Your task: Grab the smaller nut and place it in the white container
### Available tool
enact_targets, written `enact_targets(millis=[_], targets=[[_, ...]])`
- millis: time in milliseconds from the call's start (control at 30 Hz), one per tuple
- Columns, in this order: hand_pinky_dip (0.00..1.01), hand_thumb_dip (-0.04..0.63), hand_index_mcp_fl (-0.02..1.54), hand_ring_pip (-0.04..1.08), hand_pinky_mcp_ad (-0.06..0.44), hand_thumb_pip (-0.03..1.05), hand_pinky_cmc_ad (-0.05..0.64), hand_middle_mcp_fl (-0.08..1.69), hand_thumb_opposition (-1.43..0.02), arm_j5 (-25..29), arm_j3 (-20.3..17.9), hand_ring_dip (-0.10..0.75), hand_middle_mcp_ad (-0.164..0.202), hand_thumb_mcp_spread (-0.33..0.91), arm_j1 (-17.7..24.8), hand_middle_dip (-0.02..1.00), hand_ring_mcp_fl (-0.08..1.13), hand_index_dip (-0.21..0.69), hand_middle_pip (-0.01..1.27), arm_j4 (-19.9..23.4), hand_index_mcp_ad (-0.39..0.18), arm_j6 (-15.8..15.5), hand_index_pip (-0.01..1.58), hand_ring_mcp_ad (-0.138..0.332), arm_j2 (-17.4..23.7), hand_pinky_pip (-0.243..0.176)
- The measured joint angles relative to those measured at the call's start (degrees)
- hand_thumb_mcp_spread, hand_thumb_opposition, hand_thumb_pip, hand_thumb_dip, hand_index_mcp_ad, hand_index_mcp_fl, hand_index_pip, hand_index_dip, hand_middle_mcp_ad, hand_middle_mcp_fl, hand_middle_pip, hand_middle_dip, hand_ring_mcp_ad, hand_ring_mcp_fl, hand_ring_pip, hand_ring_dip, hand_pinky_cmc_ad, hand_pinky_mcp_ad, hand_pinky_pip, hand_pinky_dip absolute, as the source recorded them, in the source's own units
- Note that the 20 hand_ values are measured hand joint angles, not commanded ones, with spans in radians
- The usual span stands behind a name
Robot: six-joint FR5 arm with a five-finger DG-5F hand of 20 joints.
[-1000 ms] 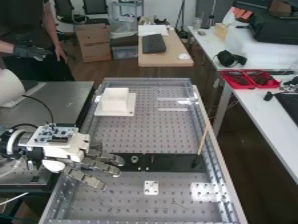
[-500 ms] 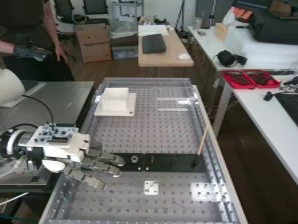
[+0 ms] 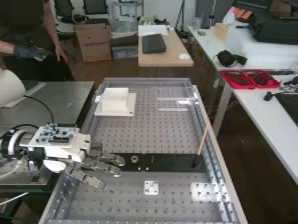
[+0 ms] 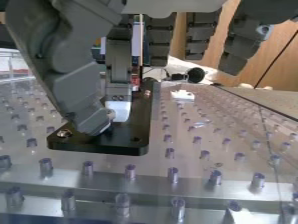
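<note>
The smaller nut (image 4: 112, 114) is judged to be the small metal part seen between the thumb (image 4: 76, 87) and 1 finger (image 4: 119, 60) of the hand (image 3: 73, 150), just by the end of the black bar (image 3: 169, 163); whether its underside is touching the bar cannot be told. A narrow pinch is formed by the thumb and that 1 finger, with the nut taken to be held; the other fingers (image 4: 198, 35) are left fairly straight and apart from it. In the high view the hand is seen over the left end of the bar, by the left edge of the bench (image 3: 149, 137); the bearing (image 3: 134, 159) is stood on the bar, just beyond the fingertips and nearer the bar's far edge. The white container (image 3: 116, 102) is placed near the far left corner of the bench, well apart from the bar.

The step in hand is judged to be the grasp, with the carrying yet to be done; for the next move the pinch should be kept firm and the nut raised straight up, so that the bearing is not knocked; a small nut could easily be slipped from so little contact; after that, a path along the left edge towards the far left corner is called for, with the release made above the container.

Against the 2 earlier frames no shift of the hand is seen; the bearing and the container are likewise found unmoved.
</note>
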Motion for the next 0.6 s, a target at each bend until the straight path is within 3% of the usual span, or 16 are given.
enact_targets(millis=[400, 600], targets=[[0.18, 0.223, 0.15, 0.06, 0.302, 0.74, 0.394, 0.0, -0.84, 0.01, 0.06, 0.099, 0.063, 0.4, 0.12, 0.24, 0.0, 0.202, 0.13, -0.51, -0.148, 0.22, 1.55, 0.143, 0.28, -0.075], [0.18, 0.222, 0.09, 0.06, 0.302, 0.74, 0.394, 0.0, -0.84, 0.21, 0.06, 0.099, 0.063, 0.4, 0.27, 0.24, 0.0, 0.202, 0.13, -0.69, -0.152, 0.4, 1.55, 0.143, 0.41, -0.075]])
